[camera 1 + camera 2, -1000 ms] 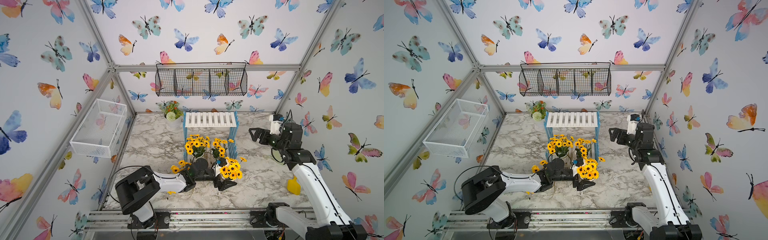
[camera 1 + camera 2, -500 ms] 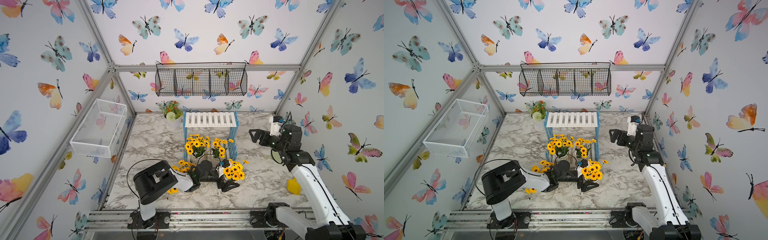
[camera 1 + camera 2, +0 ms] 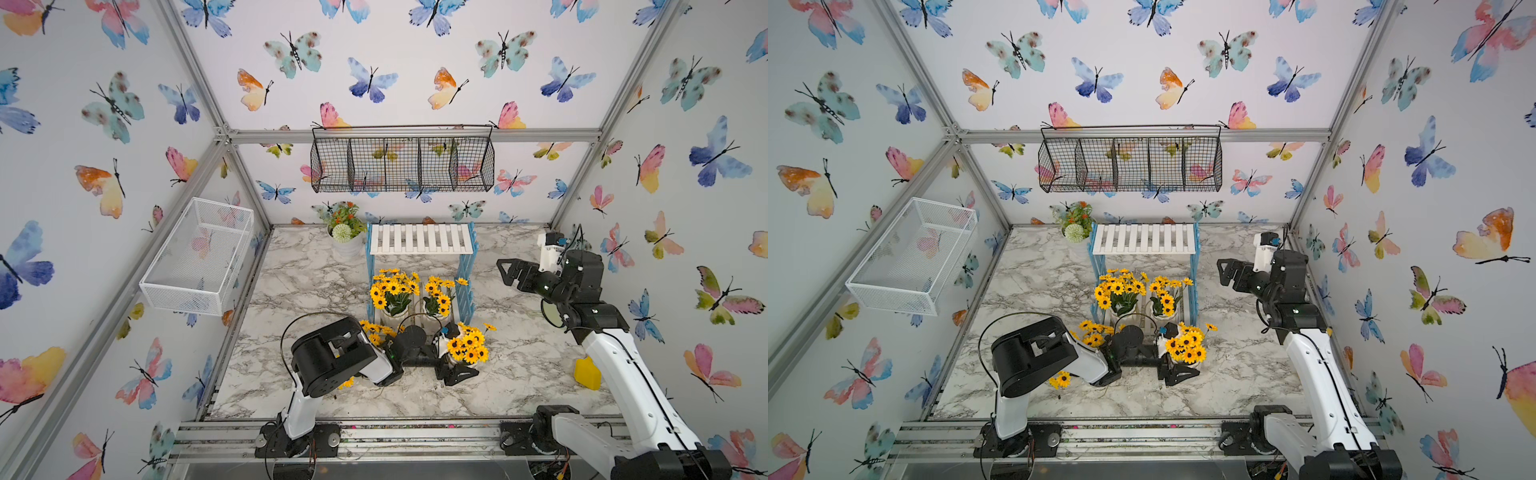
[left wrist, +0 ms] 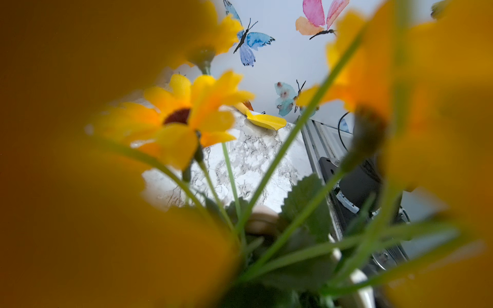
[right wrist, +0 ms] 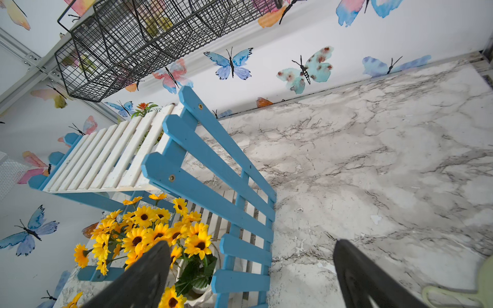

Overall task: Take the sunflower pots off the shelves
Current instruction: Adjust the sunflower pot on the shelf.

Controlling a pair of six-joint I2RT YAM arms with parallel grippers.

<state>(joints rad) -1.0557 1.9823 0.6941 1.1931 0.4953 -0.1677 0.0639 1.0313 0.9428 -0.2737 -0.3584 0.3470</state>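
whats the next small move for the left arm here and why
Probably set the held sunflower pot down on the marble table and open the fingers of the left gripper. The pot looks clear of the shelves, and two pots sit on the lower shelf.

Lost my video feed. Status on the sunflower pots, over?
Left gripper shut on front sunflower pot, in front of the shelves. Right gripper open, empty, beside them. Two pots on lower board. Left arm fronts them.
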